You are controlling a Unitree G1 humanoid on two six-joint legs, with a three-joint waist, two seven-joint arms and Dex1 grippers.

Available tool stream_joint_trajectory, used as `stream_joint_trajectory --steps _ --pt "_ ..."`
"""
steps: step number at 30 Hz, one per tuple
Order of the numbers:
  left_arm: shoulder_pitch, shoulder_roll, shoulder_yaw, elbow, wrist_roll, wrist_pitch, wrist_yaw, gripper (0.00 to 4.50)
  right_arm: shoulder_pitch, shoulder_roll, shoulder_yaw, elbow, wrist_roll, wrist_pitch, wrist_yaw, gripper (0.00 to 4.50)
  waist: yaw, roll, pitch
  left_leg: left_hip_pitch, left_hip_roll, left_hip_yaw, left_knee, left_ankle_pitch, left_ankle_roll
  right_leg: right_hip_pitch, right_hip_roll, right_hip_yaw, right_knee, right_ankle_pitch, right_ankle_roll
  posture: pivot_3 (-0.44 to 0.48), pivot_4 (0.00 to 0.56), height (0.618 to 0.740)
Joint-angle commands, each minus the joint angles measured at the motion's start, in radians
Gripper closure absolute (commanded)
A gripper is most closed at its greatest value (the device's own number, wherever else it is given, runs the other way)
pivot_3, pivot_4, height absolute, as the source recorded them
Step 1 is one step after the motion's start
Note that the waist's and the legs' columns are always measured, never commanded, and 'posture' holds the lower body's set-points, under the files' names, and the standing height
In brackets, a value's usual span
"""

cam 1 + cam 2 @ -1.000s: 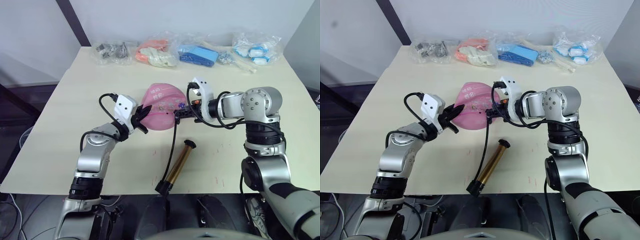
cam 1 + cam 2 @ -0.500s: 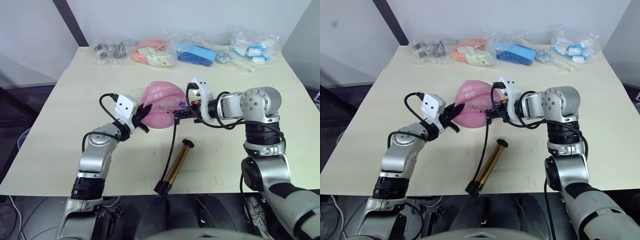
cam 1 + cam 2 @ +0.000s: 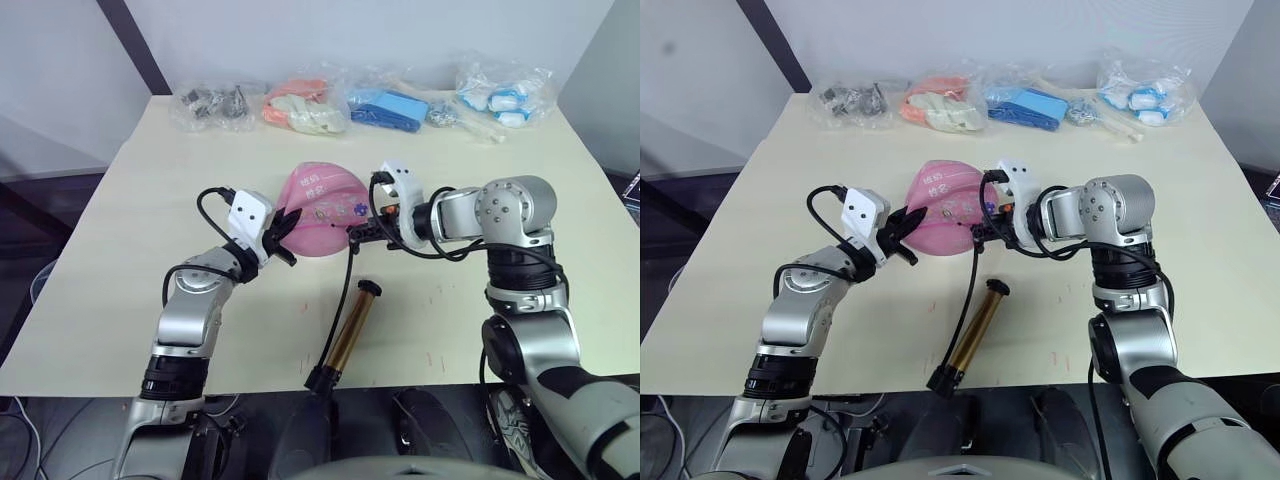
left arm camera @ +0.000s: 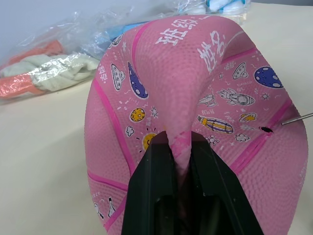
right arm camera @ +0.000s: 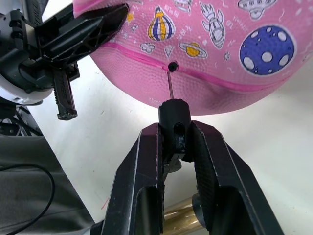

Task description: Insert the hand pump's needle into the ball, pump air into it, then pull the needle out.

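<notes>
The saggy pink ball (image 3: pixel 325 205) is held up above mid-table. My left gripper (image 3: pixel 284 233) is shut on a pinched fold of the ball's skin (image 4: pixel 179 142). From the ball's other side, my right gripper (image 3: pixel 362 231) is shut on the black fitting (image 5: pixel 173 115) at the hose's end. The needle (image 5: pixel 170 85) sticks out of that fitting and points at the black valve dot (image 5: pixel 172 65). In the left wrist view the needle (image 4: pixel 297 117) has its tip just short of the valve dot (image 4: pixel 265 129). The hand pump (image 3: pixel 350 328) lies flat near the table's front edge, and its hose (image 3: pixel 345 275) runs up to my right gripper.
Several clear bags line the table's far edge: dark parts (image 3: pixel 210 102), orange-and-white items (image 3: pixel 303 108), blue items (image 3: pixel 390 108), blue-and-white items (image 3: pixel 497 95). The pump's hose end (image 3: pixel 318 378) reaches the table's front edge.
The whole picture has shifted slightly, so the camera moved. Both grippers, the ball and the pump keep their places relative to each other.
</notes>
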Motion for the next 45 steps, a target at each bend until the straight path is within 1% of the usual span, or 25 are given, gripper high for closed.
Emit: stream_joint_trajectory --steps 1,23,45 --pt "-0.001 0.009 0.019 -0.035 -0.005 -0.027 -0.001 4.45 -0.015 0.006 0.001 -0.014 -0.001 -0.004 0.01 4.16 0.0 0.0 0.0 0.0 0.0 0.0 0.0 0.0 0.0 0.0 0.0 0.0 0.0 0.0 0.0 0.0 0.15 0.74" --pt "0.014 0.016 0.012 -0.006 0.01 -0.069 -0.022 4.45 -0.042 0.024 -0.016 0.03 -0.019 -0.046 0.021 4.16 -0.002 0.0 0.0 0.0 0.0 0.0 0.0 0.0 0.0 -0.001 0.0 0.0 0.0 0.0 0.0 0.0 0.15 0.74" --pt "0.028 0.017 0.01 0.027 0.014 -0.115 -0.037 4.45 -0.016 0.019 0.032 0.035 -0.033 -0.051 0.028 4.16 -0.002 0.0 0.0 0.0 0.001 0.0 0.0 0.0 0.0 -0.001 0.0 0.0 0.001 0.0 0.0 0.0 0.15 0.74"
